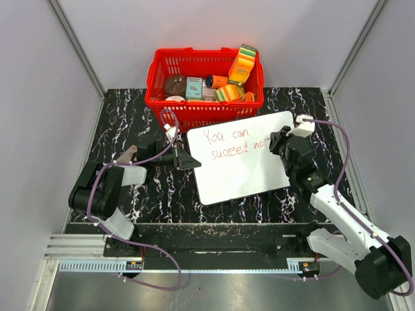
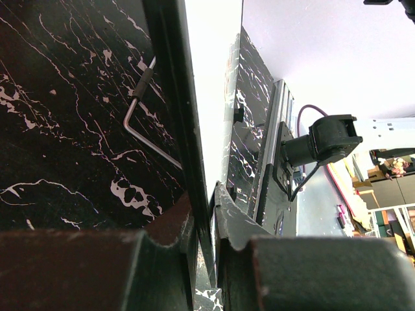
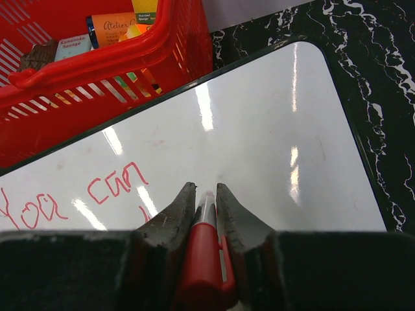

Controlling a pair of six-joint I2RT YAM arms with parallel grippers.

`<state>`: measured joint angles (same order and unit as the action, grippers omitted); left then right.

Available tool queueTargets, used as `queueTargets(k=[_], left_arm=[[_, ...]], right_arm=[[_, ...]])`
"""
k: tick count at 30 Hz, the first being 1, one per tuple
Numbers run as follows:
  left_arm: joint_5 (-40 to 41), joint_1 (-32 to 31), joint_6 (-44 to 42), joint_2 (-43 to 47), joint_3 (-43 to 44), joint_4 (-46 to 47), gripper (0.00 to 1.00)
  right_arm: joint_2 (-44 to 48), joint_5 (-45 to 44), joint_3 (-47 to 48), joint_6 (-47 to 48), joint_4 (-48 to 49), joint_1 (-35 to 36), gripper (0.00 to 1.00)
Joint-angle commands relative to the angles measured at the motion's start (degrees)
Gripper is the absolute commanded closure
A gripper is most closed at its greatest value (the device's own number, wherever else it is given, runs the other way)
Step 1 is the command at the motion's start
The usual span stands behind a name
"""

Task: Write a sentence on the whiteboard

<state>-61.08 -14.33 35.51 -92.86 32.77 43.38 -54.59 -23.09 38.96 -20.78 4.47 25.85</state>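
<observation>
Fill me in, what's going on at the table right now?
The right gripper is shut on a red marker, with the tip down at the whiteboard, in the middle of writing. The left gripper pinches the board's left edge to steady it. The sentence so far reads "You can" on the first line, then "succeed" and the start of another word, which the right arm partly hides. A red basket of goods sits behind the board.
</observation>
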Motion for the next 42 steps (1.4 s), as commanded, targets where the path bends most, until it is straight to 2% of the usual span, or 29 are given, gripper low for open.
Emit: queueTargets(k=[1,21,42], left_arm=[[0.43,-0.88,-4.83,-0.3,0.62,2.85,1.0],[0.26,-0.96,-4.75,-0.22,0.54,3.12,1.0],[0.35,-0.88,-4.74,-0.22,0.54,3.03,1.0]], right_arm=[[-0.34,-1.87,1.73,0.82,1.77,-0.27,1.0],[-2.98,-0.38,0.86,0.03,2.12,-1.94,1.0],[-0.26,0.24,-2.75,-1.46,-0.95,-1.85,1.0]])
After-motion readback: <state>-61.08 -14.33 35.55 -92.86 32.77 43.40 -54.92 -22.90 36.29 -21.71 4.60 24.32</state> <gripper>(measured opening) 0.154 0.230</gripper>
